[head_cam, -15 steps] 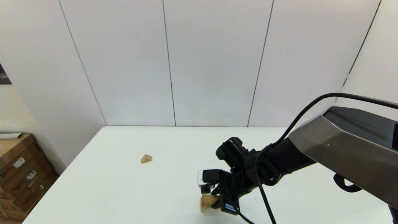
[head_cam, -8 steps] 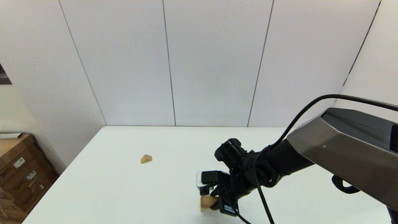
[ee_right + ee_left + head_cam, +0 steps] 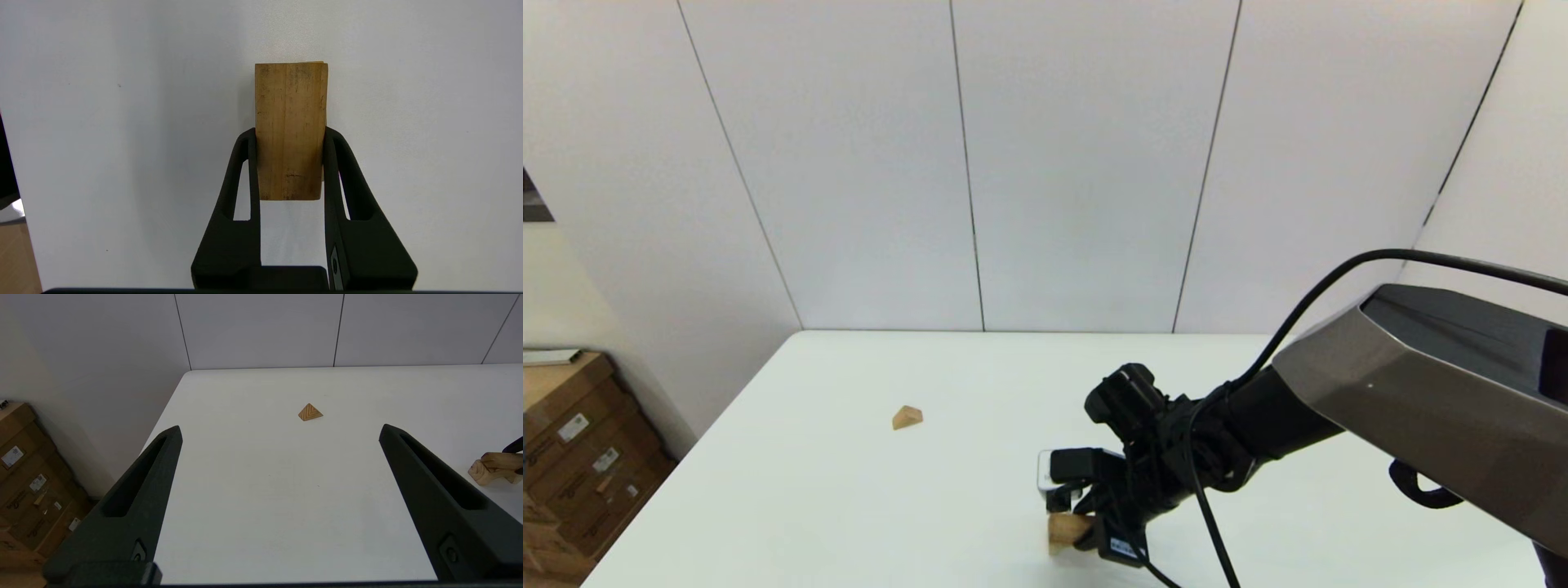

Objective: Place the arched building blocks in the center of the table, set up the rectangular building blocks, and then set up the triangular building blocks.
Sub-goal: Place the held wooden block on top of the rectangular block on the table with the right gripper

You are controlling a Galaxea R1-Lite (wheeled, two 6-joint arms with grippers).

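A white bench (image 3: 866, 506) stands against a pale panelled wall. The right arm reaches in from the right side, bent down toward the near edge, its gripper (image 3: 290, 139) pointing at the surface. Its jaws are closed narrowly on the slab (image 3: 290, 130), gripping the two long sides. In the left wrist view the slab seems to sit atop the arch (image 3: 486, 473), at the right edge of the picture.

Over the last second the gripper has crept slightly lower and leftward, with the slab still clamped. This looks like the final settling of the slab onto the arch, with release yet to come.

The left gripper (image 3: 282, 441) hovers off the left side of the bench, jaws wide apart and empty.

The wedge (image 3: 907, 417) lies alone toward the far left corner, well apart from the other blocks, untouched.
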